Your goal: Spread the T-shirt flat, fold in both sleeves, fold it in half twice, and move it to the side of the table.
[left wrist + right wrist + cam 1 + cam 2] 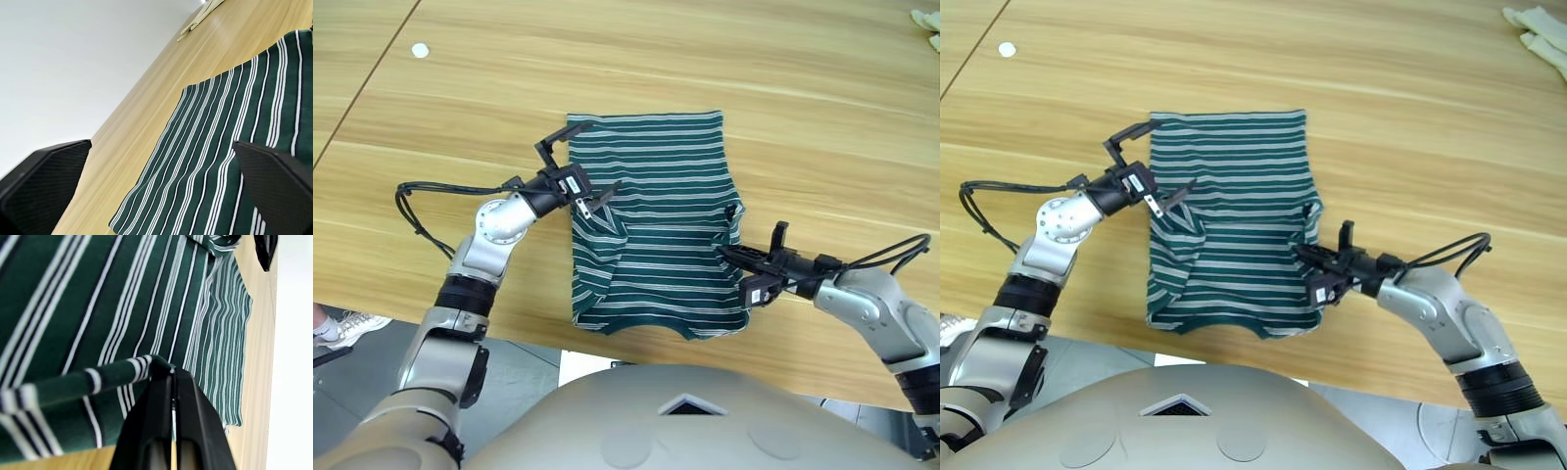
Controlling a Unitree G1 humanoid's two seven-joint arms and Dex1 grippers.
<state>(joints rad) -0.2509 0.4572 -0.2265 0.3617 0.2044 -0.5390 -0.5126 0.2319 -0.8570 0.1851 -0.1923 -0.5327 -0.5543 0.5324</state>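
T-shirt [656, 215]: a green striped shirt lying on the desk [803, 117] between the two end effectors. It is a rough rectangle with both side edges turned inward and rumpled.
Long axis: runs from the near desk edge straight away from the robot, crosswise to the line joining the two end effectors.
Right end effector [724, 253]: fingers pressed together on a small fold of the shirt's right edge. The rest of the cloth spreads away from it toward the left arm, and more of the shirt's length lies beyond it than on the near side.
Left end effector [590, 159]: fingers spread wide and holding nothing. It sits at the shirt's left edge, with the cloth under its inner finger and stretching off toward the right arm. It is farther up the shirt's length than the right one.
Nearer arm: both are at the shirt, but only the right has a grip.
Step, as I judge it: the left sleeve looks tucked in, the right one is still being folded in, and the halving folds are not yet made.
What a later move turns on: a lengthwise halving needs matching grips on both side edges, so the left fingers would have to close on their edge.
Beyond: a small white dot [420, 49] and pale cloth [928, 24] lie far off, well apart from both end effectors.
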